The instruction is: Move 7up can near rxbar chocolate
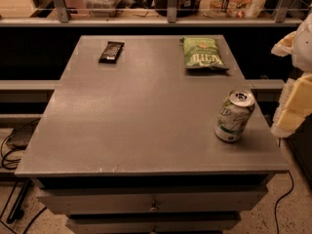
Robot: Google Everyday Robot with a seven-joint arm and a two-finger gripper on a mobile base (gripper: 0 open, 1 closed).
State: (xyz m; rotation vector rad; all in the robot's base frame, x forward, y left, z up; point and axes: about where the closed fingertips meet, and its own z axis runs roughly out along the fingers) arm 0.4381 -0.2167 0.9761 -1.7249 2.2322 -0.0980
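Observation:
The 7up can (234,115) stands upright near the right edge of the grey table (131,126), white and green with a silver top. The rxbar chocolate (111,51), a flat dark wrapper, lies at the far left of the tabletop, far from the can. My gripper (294,106) shows as white and yellowish parts at the right edge of the view, just right of the can and well above table height. It is not touching the can. Part of it is cut off by the view's edge.
A flat green chip bag (203,53) lies at the far right of the table, behind the can. A shelf with a rail and packaged goods (239,1) runs along the back. Cables (9,155) lie on the floor at left. Drawers (153,204) sit under the tabletop.

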